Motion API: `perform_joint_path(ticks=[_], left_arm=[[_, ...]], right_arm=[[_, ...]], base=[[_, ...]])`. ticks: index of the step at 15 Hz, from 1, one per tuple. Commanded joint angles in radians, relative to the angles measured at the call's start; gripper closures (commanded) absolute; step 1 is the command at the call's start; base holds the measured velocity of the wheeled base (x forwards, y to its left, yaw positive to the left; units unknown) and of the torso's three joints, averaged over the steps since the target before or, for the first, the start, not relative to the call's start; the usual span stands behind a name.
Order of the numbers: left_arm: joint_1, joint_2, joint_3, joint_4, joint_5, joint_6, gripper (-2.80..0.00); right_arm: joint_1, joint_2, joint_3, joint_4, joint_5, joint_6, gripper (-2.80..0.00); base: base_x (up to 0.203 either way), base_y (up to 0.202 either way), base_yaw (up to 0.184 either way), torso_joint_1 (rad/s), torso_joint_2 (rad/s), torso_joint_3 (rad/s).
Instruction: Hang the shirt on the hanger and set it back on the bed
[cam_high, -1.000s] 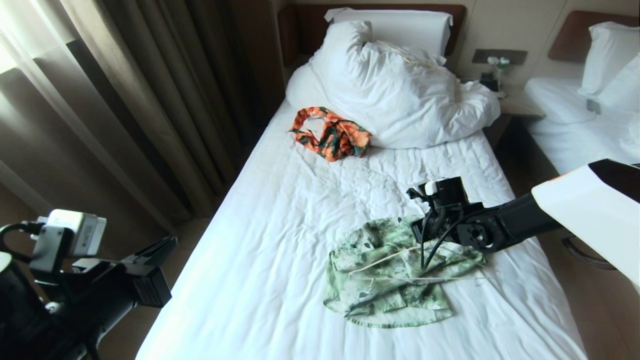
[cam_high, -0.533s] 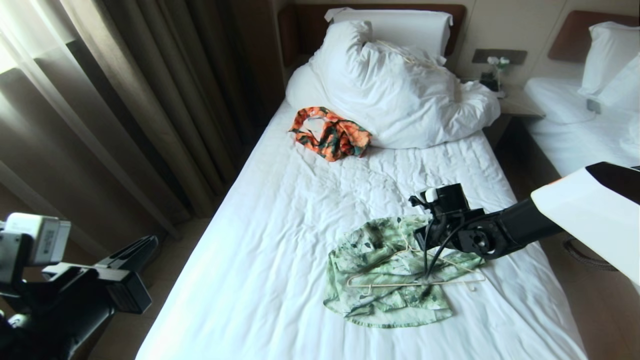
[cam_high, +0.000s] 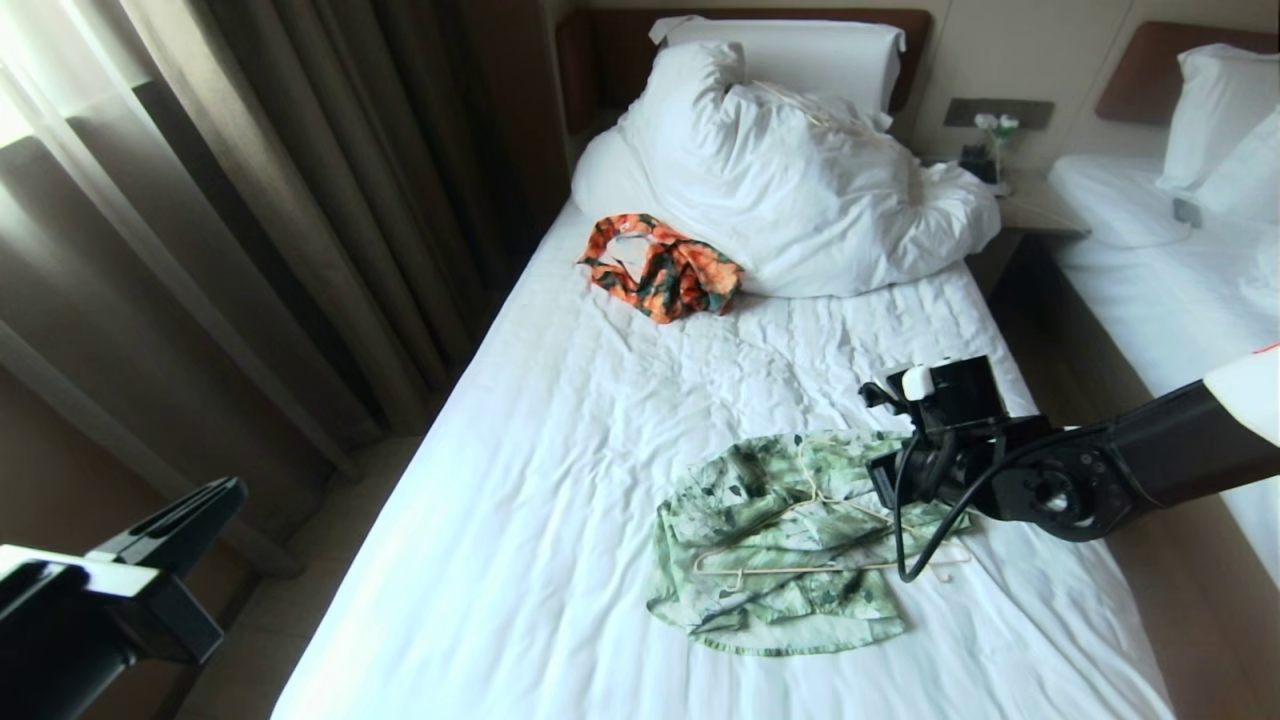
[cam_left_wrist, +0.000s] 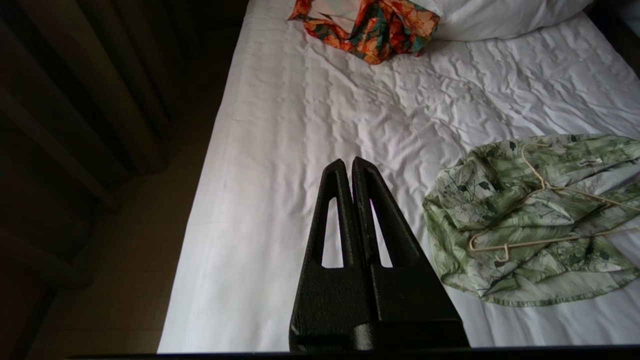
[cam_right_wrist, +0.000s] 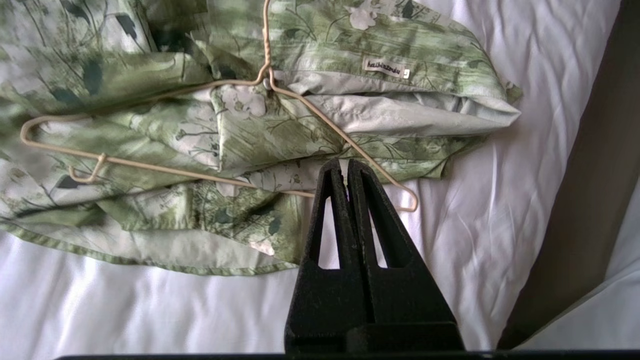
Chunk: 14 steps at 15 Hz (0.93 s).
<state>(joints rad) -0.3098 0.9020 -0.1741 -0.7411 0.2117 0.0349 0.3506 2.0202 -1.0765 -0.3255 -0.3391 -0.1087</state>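
Observation:
The green-and-white leaf-print shirt (cam_high: 740, 590) lies crumpled on the bed (cam_high: 560, 480) near its right edge. The cream wire hanger (cam_high: 800, 568) rests flat on top of it, with its hook pointing towards the pillows. In the right wrist view my right gripper (cam_right_wrist: 345, 162) is shut and empty, hovering over the shirt (cam_right_wrist: 150, 225) hem, close to the hanger (cam_right_wrist: 310, 114) but not holding it. My right arm (cam_high: 1050, 490) reaches in from the right. My left gripper (cam_high: 225, 492) is shut and empty, raised beside the bed's left side, away from the shirt (cam_left_wrist: 500, 200) and hanger (cam_left_wrist: 550, 241).
An orange-and-dark-green garment (cam_high: 665, 265) lies near the piled white pillows and duvet (cam_high: 800, 170). Brown curtains (cam_high: 250, 200) hang along the left. A nightstand (cam_high: 1040, 210) and a second bed (cam_high: 1150, 260) stand to the right, across a narrow strip of floor.
My right gripper let go of the hanger, which dropped flat onto the shirt, then shut and pulled back to the right. My left arm rose a little at the bed's left side.

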Motion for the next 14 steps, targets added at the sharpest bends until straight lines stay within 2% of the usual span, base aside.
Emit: perform_joint_path(ticks=[1,6,9,11,14], left_arm=[[0.000,-0.102,-0.009,0.043,0.000,-0.001,0.00],[0.005,-0.314,-0.039,0.251,0.007,0.000,0.00],[0.108,-0.458,-0.097,0.402,0.026,0.000,0.00],[0.207,-0.531,-0.141,0.501,0.029,0.000,0.00],[0.259,-0.596,-0.138,0.533,0.029,-0.003,0.00]], right_arm=[[0.004,-0.109,0.038,-0.002,-0.002,0.003,0.00],[0.004,-0.409,0.141,0.006,-0.004,0.068,0.00],[0.002,-0.652,0.181,0.049,-0.026,0.077,0.00],[-0.005,-0.813,0.188,0.123,-0.059,0.079,0.00],[-0.036,-1.018,0.187,0.232,-0.108,0.080,0.00]], base=[[0.000,0.000,0.000,0.000,0.00,0.000],[0.000,0.000,0.000,0.000,0.00,0.000],[0.000,0.000,0.000,0.000,0.00,0.000],[0.000,0.000,0.000,0.000,0.00,0.000],[0.000,0.000,0.000,0.000,0.00,0.000]])
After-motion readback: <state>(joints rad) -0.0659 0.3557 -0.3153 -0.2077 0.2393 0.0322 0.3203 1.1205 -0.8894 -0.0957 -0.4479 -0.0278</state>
